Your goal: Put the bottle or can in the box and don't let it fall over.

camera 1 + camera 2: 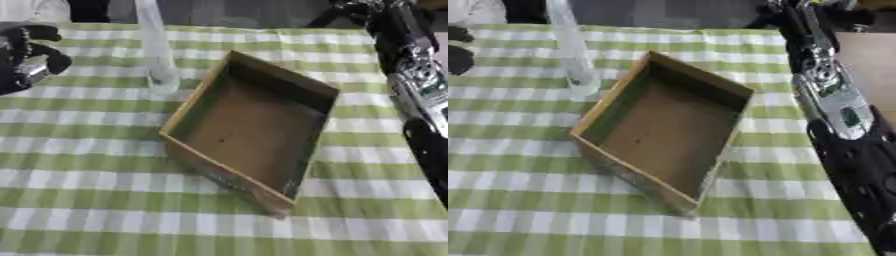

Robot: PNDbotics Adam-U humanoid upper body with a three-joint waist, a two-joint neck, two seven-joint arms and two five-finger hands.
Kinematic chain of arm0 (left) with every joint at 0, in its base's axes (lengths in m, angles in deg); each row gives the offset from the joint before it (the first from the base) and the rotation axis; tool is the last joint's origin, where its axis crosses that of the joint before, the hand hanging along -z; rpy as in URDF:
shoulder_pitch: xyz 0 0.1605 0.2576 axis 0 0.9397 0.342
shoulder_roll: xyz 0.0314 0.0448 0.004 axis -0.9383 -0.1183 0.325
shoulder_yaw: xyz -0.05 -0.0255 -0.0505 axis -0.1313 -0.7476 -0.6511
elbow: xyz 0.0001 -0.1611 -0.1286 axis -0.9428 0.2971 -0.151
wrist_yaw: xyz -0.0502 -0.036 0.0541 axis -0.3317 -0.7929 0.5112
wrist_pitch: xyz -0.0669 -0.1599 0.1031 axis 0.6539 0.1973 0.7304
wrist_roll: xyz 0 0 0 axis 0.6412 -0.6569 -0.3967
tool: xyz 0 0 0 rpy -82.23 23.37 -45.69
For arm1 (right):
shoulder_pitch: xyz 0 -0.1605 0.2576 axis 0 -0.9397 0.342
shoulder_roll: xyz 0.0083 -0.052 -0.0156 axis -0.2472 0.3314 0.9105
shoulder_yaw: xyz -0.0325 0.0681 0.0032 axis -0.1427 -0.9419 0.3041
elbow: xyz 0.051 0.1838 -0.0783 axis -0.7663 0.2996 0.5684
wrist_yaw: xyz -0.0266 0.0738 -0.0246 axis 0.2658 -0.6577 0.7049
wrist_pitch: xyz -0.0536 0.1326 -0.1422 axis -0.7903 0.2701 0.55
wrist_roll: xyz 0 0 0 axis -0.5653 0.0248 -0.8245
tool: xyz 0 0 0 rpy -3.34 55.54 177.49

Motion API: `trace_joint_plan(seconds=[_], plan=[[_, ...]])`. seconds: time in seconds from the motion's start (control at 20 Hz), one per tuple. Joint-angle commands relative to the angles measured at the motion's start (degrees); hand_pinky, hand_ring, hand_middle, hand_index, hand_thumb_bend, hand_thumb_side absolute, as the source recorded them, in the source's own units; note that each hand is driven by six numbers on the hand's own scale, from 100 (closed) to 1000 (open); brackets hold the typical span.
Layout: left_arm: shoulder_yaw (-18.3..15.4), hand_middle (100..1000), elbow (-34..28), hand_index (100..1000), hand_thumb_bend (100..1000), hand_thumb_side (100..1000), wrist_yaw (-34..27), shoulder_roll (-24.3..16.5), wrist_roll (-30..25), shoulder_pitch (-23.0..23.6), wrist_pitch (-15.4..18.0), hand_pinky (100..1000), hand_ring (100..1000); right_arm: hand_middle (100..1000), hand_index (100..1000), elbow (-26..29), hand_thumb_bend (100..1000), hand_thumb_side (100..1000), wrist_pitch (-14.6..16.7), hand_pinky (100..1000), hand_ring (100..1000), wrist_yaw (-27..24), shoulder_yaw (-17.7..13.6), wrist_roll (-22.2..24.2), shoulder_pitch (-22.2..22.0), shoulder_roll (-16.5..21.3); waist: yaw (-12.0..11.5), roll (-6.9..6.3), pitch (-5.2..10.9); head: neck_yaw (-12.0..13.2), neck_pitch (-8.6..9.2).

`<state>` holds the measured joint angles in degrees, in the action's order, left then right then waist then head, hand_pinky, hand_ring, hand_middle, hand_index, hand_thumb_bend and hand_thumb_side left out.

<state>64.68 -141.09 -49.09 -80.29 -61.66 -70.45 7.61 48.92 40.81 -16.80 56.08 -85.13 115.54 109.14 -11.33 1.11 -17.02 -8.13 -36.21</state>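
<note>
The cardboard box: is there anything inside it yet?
Nothing: the box shows only its bare brown floor. The clear bottle stands outside, by its far left corner. The near wall hides a thin strip of floor behind it.

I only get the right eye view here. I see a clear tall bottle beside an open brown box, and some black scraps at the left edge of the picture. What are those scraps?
Observer: In the left eye view they are the robot's black and silver left hand, near the table's left side.
Operator: Is it holding the clear tall bottle?
Observer: No. In that view a stretch of the green and white checked cloth lies between the left hand and the bottle.
Operator: So the bottle is on its own?
Observer: Yes. In the left eye view too it stands upright on the cloth with nothing touching it, outside the open brown box.
</note>
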Motion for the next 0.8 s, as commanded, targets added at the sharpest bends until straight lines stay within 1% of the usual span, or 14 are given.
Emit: trace_joint_plan(seconds=[0.05,0.4,0.8], plan=[[-0.3,839,0.8,905,615,571,0.9,0.2,0.8,-2.1,0.3,992,803,870,867,0.5,100,730,0.1,897,813,0.1,-0.2,0.2,1.2,0.8,0.1,-0.08,0.78,0.0,1.05],[-0.3,840,3.2,901,604,538,2.8,3.0,2.7,-5.0,0.9,990,799,869,867,0.5,100,731,0.1,897,812,0.1,-0.1,0.3,1.6,0.6,0.5,0.21,0.24,0.1,1.78],[-0.3,842,4.1,900,611,537,4.2,4.5,3.8,-7.5,1.9,991,798,869,867,0.8,100,733,0.1,898,812,0.0,-0.1,0.3,2.1,0.6,1.5,0.46,-0.92,0.6,2.67]])
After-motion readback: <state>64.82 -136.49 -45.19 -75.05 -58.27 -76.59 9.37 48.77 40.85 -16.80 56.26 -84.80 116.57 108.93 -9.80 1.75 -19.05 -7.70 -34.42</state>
